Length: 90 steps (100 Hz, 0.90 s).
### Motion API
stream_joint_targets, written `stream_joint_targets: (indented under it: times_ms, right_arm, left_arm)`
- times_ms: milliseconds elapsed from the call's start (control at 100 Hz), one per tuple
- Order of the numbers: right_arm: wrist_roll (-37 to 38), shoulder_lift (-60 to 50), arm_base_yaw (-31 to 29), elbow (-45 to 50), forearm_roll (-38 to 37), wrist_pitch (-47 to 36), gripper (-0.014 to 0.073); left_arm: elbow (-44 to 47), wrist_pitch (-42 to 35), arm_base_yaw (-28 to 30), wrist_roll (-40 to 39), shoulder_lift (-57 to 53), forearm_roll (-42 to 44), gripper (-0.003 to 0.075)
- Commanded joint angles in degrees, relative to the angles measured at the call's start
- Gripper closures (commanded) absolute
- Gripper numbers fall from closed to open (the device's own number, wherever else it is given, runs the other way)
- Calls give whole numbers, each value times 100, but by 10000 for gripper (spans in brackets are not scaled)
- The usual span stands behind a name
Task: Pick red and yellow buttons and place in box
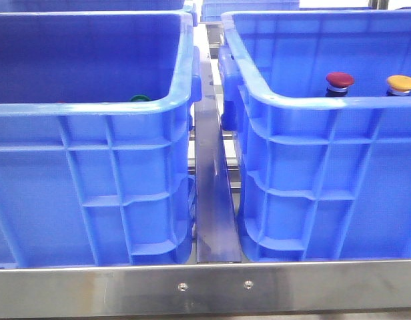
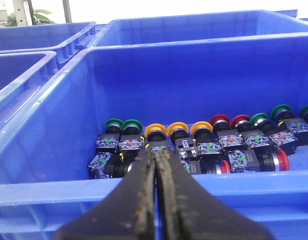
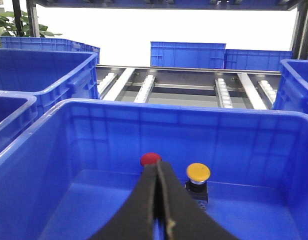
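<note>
Inside the ribbed plastic box (image 1: 312,160), domed red button (image 1: 339,81) and yellow button (image 1: 401,83); both jaws closed, empty.

A brushed steel rail (image 1: 205,288) with two screws runs along the 6 o'clock edge of the front view. Beyond, a roller conveyor (image 3: 184,90) stretches toward stacked blue crates (image 3: 188,54) at 12 o'clock, against bright white backlight. A leafy plant (image 3: 14,27) stands at 10 o'clock beside dark frame posts (image 3: 30,19).
</note>
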Motion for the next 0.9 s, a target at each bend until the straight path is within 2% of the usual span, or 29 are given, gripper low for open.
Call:
stream_joint_targets:
  times_ms: [0,710,890]
  right_arm:
    - [-80,39,-9,-148,348,172,662]
    - [-80,39,-9,195,347,204,662]
    - [-493,32,-9,236,347,324,662]
  left_arm:
    - [111,-479,8,-10,-172,-30,741]
    - [111,-479,8,-10,-172,-30,741]
    - [111,-479,8,-10,-172,-30,741]
